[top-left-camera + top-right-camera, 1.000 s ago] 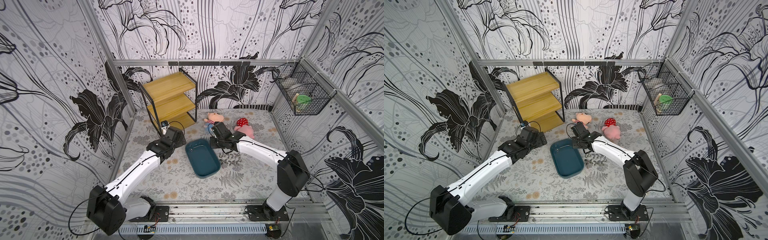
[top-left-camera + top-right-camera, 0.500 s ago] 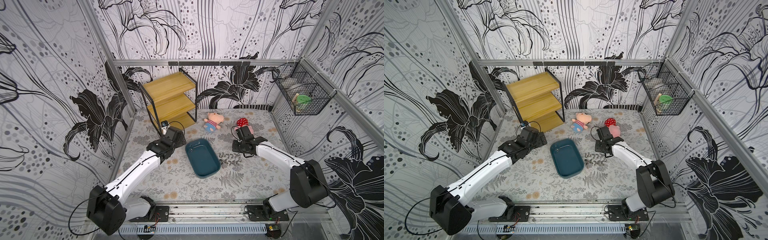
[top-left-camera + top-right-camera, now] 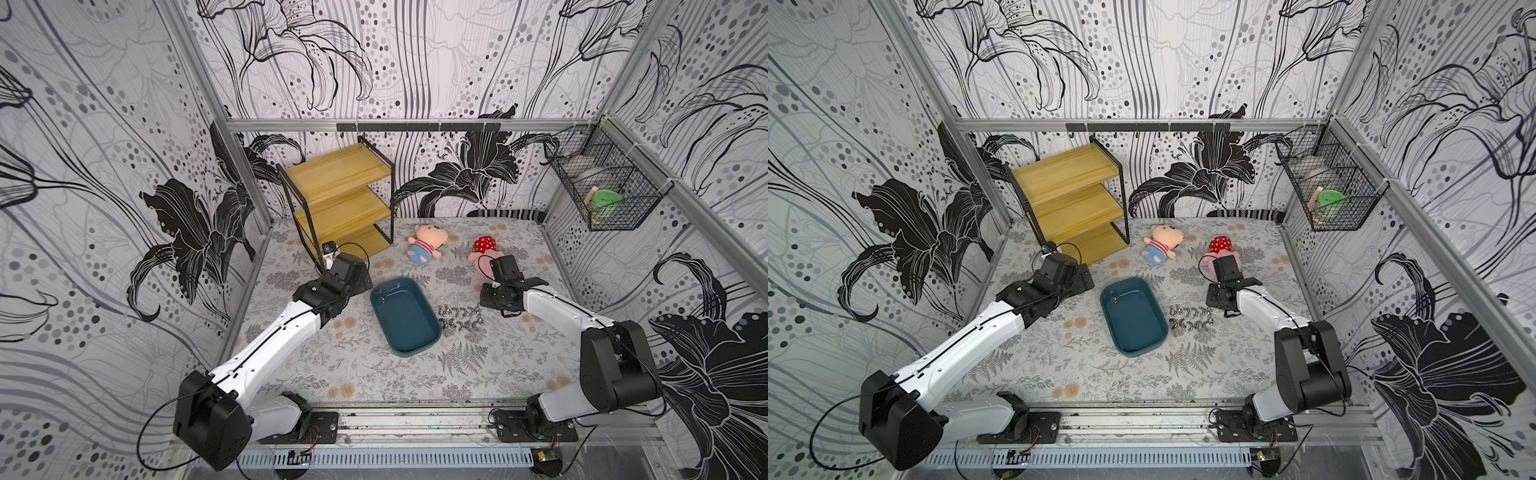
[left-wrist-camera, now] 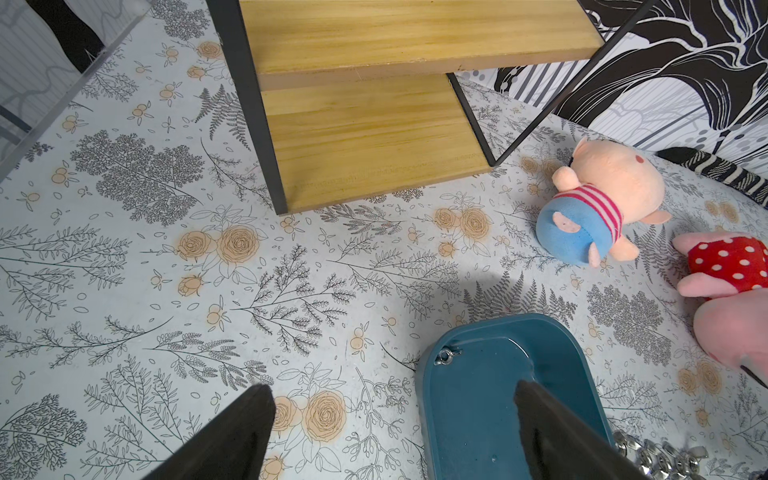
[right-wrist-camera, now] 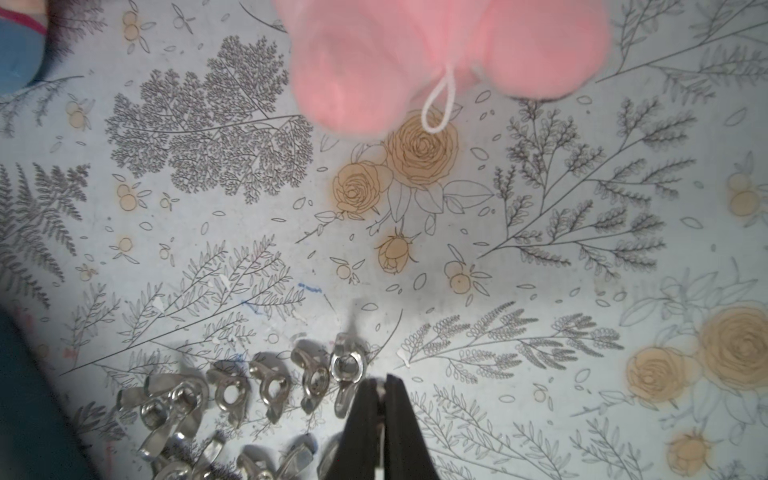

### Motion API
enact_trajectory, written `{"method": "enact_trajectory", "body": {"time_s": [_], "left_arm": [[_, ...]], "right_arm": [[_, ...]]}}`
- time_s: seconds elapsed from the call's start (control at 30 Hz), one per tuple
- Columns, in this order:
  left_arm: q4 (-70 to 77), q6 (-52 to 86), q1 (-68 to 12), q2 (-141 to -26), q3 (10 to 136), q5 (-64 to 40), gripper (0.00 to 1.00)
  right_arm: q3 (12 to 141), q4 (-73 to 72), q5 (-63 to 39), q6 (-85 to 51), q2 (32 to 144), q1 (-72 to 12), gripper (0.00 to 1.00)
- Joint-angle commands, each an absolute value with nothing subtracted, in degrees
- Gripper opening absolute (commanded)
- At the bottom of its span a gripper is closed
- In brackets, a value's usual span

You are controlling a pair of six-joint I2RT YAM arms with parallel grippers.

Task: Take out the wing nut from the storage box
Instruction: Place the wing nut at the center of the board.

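Flower-printed table point(image 3: 374, 374), walls point(image 3: 415, 62) papered with black lilies. The left end effector point(image 4: 395, 432) stands spread by the storage box point(image 3: 405, 320); the right end effector point(image 5: 380, 399) is pressed together beside loose wing nuts point(image 5: 270, 386).

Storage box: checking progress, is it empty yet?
Not empty: the left wrist view shows one wing nut in a corner of the storage box.

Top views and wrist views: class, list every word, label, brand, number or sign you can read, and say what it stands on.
No text can be read in any view.
The storage box, shelf, striped plush toy, spotted plush toy and wing nuts show no words, numbers or logos.
The items in the wire basket are too small to tell.
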State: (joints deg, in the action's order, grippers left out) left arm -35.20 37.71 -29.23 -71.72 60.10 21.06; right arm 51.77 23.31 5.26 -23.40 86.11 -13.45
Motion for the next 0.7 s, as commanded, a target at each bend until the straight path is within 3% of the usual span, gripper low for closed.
{"method": "enact_trajectory", "body": {"time_s": [0.0, 0.67], "left_arm": [[-34.45, 37.82, -29.53, -71.32, 60.73, 22.06, 0.95], [-34.76, 37.97, -29.53, -70.69, 60.2, 22.65, 0.95]], "right_arm": [[51.06, 22.03, 4.22, -22.24, 87.95, -13.21, 0.0], [51.24, 20.37, 4.74, -22.06, 93.58, -12.83, 0.01]]}}
